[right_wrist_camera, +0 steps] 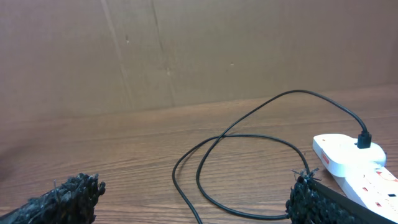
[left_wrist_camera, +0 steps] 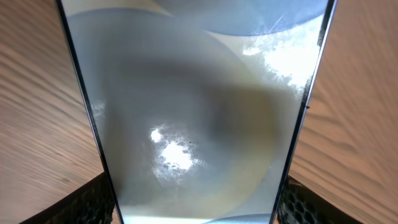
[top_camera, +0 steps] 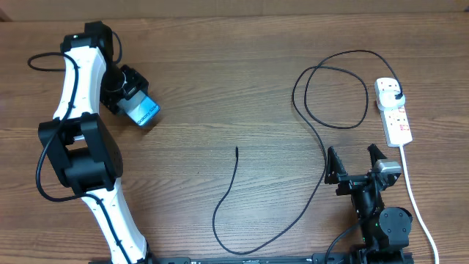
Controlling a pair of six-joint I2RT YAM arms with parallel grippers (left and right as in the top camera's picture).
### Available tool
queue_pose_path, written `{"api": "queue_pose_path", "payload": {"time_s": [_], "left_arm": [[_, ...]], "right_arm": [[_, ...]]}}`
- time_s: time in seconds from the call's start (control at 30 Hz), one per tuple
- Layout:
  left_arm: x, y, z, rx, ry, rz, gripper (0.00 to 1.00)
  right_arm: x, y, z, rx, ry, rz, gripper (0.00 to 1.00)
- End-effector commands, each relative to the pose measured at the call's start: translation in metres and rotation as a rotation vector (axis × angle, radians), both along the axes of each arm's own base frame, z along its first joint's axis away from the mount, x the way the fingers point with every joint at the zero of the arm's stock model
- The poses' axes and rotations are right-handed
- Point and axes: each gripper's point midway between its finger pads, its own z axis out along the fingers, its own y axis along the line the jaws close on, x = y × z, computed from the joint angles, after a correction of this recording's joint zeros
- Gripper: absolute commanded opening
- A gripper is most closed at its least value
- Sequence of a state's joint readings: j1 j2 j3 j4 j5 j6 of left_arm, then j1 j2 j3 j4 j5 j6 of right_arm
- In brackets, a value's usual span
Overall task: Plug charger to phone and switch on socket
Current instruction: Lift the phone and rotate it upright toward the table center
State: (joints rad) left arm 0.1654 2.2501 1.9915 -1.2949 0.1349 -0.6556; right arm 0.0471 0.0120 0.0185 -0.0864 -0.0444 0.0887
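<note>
The left pincer [top_camera: 135, 103] is grasping the phone [top_camera: 144, 111]; the right pincer [top_camera: 355, 163] is standing released. Next move: collecting the charger [top_camera: 235, 165] tip and aligning it for plugging.

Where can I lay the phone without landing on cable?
Bare table lies between the phone in the left gripper and the charger tip, and along the far edge. It is crowded on the right: charger loops, socket, right gripper.

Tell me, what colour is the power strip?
The socket is white with red touches; overhead shows it best.
</note>
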Motion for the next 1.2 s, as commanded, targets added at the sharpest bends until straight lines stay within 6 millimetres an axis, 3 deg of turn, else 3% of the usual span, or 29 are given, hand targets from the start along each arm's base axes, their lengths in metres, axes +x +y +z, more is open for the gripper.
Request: {"api": "queue_pose_path", "payload": {"time_s": [0.0, 0.2, 0.53, 0.87, 1.17], "left_arm": [[0.016, -0.035, 0.022, -0.228, -0.074, 0.009, 0.05], [0.022, -0.079, 0.046, -0.511, -0.117, -0.005, 0.04], [0.01, -0.126, 0.084, -0.827, -0.081, 0.0, 0.04], [-0.008, -0.16, 0.122, -1.081, 0.027, 0.052, 0.04], [-0.014, -0.183, 0.134, -1.148, 0.061, 0.032, 0.04]], "right_arm": [[0.0, -0.002, -0.002, -0.005, -0.003, -0.009, 1.0], [0.0, -0.002, -0.002, -0.005, -0.003, -0.01, 1.0], [0.0, -0.002, -0.002, -0.005, -0.003, -0.009, 1.0], [0.0, -0.002, -0.002, -0.005, -0.003, -0.009, 1.0], [0.0, -0.002, -0.002, -0.005, -0.003, -0.01, 1.0]]}}
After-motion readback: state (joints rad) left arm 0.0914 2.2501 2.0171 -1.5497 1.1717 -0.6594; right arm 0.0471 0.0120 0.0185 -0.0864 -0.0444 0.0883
